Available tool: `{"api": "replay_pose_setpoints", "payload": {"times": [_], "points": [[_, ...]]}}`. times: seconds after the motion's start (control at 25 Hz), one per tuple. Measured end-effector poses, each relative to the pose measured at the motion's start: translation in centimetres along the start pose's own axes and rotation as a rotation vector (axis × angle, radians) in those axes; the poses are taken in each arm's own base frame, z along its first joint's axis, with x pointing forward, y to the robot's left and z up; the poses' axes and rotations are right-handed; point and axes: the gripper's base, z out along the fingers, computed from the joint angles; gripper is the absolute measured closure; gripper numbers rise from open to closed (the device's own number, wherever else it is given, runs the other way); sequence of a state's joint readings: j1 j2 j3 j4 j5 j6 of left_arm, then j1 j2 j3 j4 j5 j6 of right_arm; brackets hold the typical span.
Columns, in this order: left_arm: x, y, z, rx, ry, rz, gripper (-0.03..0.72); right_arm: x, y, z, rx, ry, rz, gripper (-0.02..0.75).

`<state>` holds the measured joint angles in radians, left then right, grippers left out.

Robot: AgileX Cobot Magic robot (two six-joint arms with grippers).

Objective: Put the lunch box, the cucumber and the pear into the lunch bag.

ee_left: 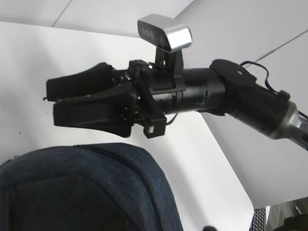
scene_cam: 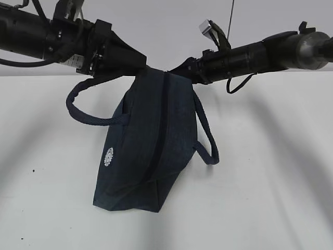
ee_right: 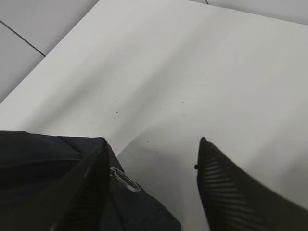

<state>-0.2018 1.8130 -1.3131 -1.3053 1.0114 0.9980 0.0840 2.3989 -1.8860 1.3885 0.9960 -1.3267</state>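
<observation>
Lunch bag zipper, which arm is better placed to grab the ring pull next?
Probably right: the ring pull sits beside the open right gripper at the lunch bag top; the left gripper is at the opposite edge.

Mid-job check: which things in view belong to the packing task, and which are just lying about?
Belonging to the job:
- lunch bag, in the middle of the table
- left claw and right claw, at the bag's top

Lying about:
- nothing; only the bare white table shows. No lunch box, cucumber or pear visible.
</observation>
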Motion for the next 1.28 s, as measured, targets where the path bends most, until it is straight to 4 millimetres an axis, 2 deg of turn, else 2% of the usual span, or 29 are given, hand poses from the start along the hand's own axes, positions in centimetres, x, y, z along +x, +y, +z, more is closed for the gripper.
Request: {"api": "replay_pose_setpoints", "payload": {"times": [0.08, 0.16, 0.36, 0.56, 0.76, 0.96, 1.12, 1.28], "points": [[-0.2, 0.2, 0.0, -0.022, -0.021, -0.002, 0.313, -0.5, 0.1, -0.4, 0.01, -0.009, 0.007, 0.277], [-0.3, 0.4, 0.0, -0.045, -0.033, -0.001, 0.27, -1.4, 0.6, -1.3, 0.031, -0.011, -0.011, 0.275], [-0.1, 1.4, -0.6, -0.118, -0.006, 0.036, 0.251, -3.7, 2.6, -3.7, 0.106, 0.064, -0.096, 0.274], [0.1, 2.0, -1.6, -0.178, 0.037, 0.089, 0.249, -5.7, 5.3, -6.4, 0.19, 0.156, -0.105, 0.274], [-0.4, 1.4, -3.5, -0.241, 0.027, 0.148, 0.249, -7.9, 9.2, -9.5, 0.228, 0.217, -0.132, 0.274], [-0.8, 1.0, -6.0, -0.295, -0.004, 0.128, 0.25, -8.7, 12.3, -12.2, 0.265, 0.305, -0.118, 0.272], [-1.3, 0.1, -8.5, -0.345, -0.041, 0.15, 0.252, -9.1, 13.8, -13.3, 0.261, 0.321, -0.093, 0.272], [-1.5, -1.9, -11.0, -0.374, -0.081, 0.177, 0.252, -9.7, 14.9, -13.6, 0.235, 0.263, 0.016, 0.272]]}}
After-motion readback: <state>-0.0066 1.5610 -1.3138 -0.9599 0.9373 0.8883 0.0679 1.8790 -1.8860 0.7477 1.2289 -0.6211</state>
